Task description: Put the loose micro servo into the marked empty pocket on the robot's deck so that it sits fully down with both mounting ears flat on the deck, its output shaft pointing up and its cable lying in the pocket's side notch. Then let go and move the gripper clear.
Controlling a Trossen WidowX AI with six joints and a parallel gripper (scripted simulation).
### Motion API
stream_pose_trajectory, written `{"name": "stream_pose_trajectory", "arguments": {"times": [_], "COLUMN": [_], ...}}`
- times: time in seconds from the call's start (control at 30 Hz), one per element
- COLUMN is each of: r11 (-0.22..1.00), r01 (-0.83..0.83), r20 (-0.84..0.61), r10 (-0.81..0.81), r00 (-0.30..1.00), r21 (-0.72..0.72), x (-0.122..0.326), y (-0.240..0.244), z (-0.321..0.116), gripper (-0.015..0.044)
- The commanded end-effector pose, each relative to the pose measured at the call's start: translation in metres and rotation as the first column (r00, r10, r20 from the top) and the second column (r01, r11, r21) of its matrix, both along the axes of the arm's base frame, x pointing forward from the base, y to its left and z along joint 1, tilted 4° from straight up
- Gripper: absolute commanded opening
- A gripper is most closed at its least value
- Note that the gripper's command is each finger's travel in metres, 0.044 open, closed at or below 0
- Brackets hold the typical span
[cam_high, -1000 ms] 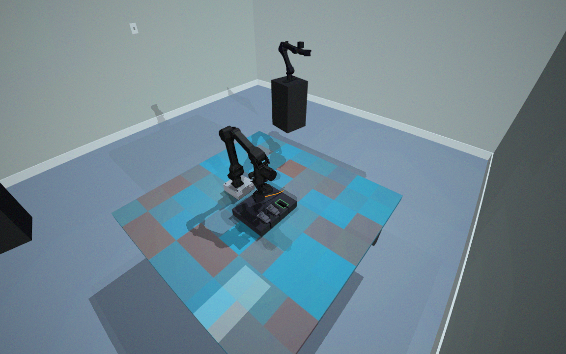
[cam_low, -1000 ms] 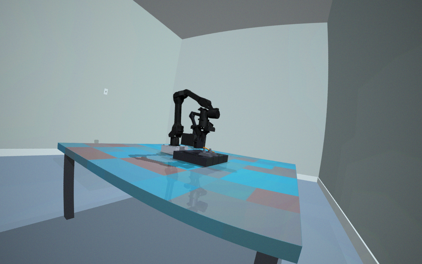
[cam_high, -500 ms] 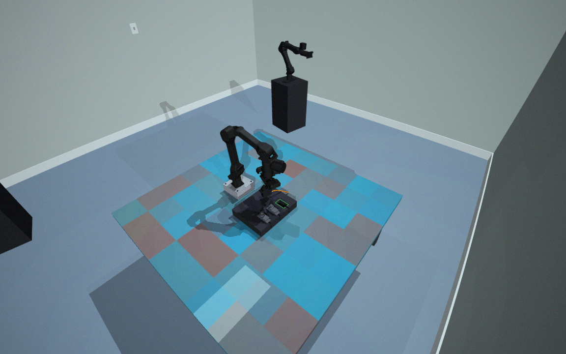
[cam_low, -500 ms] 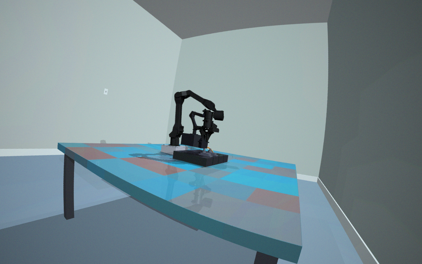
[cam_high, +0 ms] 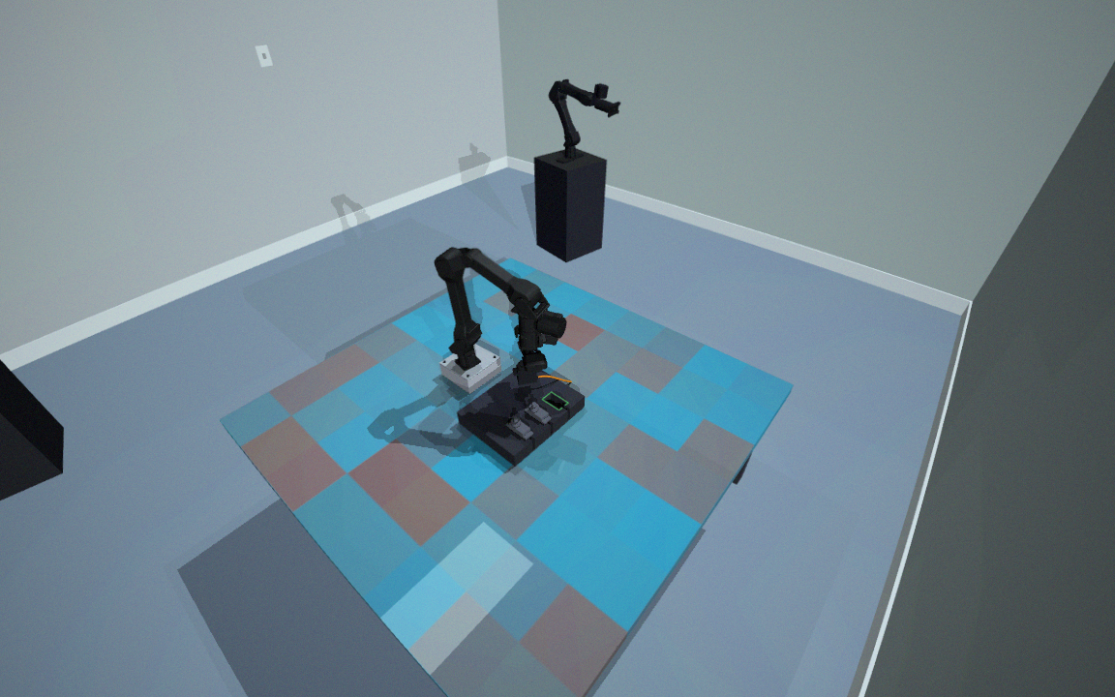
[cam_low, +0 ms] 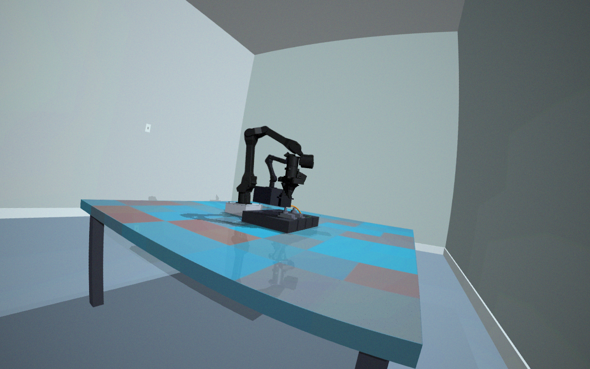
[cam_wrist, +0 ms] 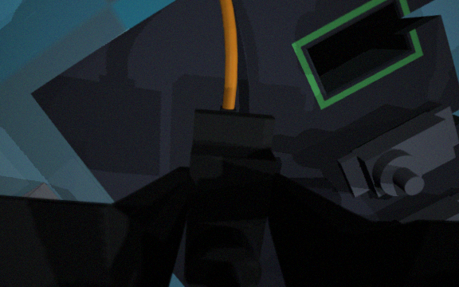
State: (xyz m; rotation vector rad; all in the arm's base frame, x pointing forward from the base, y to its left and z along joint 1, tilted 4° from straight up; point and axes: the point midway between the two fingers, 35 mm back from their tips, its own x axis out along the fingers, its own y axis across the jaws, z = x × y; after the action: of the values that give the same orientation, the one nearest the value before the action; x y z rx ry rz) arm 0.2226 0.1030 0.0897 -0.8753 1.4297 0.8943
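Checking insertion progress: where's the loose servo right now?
The servo is gripped in the gripper, above the deck; in the wrist view the green-marked pocket sits up and right of it.

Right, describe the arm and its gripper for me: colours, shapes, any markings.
The arm is matt black all over, built of blocky links with rounded joint housings, and stands on a pale grey square base. No markings, stripes or outer cables show on it. The gripper is black too: in the wrist view its two fingers are broad, flat-faced slabs that taper inward. Finer detail is too dark to tell.
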Motion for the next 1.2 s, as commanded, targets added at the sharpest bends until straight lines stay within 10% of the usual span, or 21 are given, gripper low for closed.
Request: {"name": "stream_pose_trajectory", "arguments": {"times": [0.0, 0.77, 1.17], "r11": [0.993, 0.61, 0.569], "r01": [0.122, 0.792, 0.822], "r20": [0.003, 0.026, 0.028], "r10": [-0.122, -0.791, -0.822], "r00": [0.993, 0.611, 0.569], "r21": [-0.002, -0.026, -0.026], "x": [0.0, 0.0, 0.014], "y": [0.001, 0.001, 0.003], "z": [0.0, 0.0, 0.0], "gripper": [0.0, 0.0, 0.0]}}
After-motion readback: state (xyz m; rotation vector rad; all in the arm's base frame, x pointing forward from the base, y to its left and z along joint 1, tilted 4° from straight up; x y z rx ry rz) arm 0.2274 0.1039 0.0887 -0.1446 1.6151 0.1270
